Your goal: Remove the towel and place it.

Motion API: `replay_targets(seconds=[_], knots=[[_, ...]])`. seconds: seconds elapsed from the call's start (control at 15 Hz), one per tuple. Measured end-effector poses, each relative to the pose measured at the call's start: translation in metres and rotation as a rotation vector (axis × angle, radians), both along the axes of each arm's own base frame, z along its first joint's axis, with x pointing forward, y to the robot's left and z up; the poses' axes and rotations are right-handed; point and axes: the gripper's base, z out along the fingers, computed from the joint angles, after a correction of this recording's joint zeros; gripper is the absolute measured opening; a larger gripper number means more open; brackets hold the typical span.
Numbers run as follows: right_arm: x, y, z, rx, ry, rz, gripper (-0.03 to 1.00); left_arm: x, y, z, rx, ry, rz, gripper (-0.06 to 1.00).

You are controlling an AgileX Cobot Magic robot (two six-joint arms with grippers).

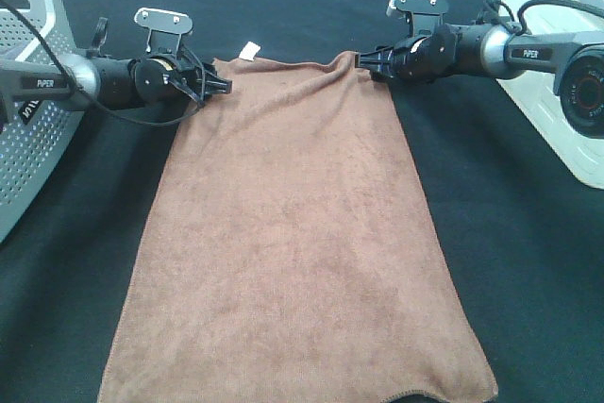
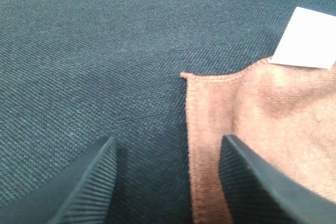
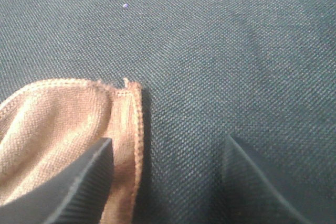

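The brown towel (image 1: 302, 252) lies spread flat on the black table cloth (image 1: 510, 261), its small white tag (image 1: 250, 51) at the far left corner. My left gripper (image 1: 222, 85) is open at that far left corner. In the left wrist view its jaws (image 2: 168, 145) straddle the towel's stitched side edge (image 2: 191, 145), one finger (image 2: 257, 187) over the towel (image 2: 262, 108) and the other over bare cloth, with the tag (image 2: 307, 40) just beyond. My right gripper (image 1: 363, 60) is open at the far right corner. Its jaws (image 3: 168, 142) straddle that corner's edge of the towel (image 3: 52, 114), which is slightly puckered.
A grey perforated basket (image 1: 28, 92) stands at the left edge of the table. A white slab (image 1: 557, 101) lies along the right side, under the right arm. Black cloth runs on both sides of the towel and behind it.
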Motion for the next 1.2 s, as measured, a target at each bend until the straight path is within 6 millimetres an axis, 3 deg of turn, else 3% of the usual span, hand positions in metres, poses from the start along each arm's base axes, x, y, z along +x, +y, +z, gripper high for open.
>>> replay_targets(seconds=[0.33, 0.93, 1.2], knots=[[0.0, 0.0, 0.0, -0.02, 0.001, 0.011, 0.56, 0.003, 0.018, 0.003, -0.001, 0.011, 0.03, 0.56], [-0.001, -0.001, 0.0, -0.046, 0.016, 0.025, 0.56, 0.003, 0.024, 0.007, 0.004, 0.037, 0.031, 0.56], [-0.001, -0.001, 0.0, -0.048, 0.021, 0.027, 0.56, 0.006, 0.047, 0.009, 0.001, 0.062, 0.067, 0.56]])
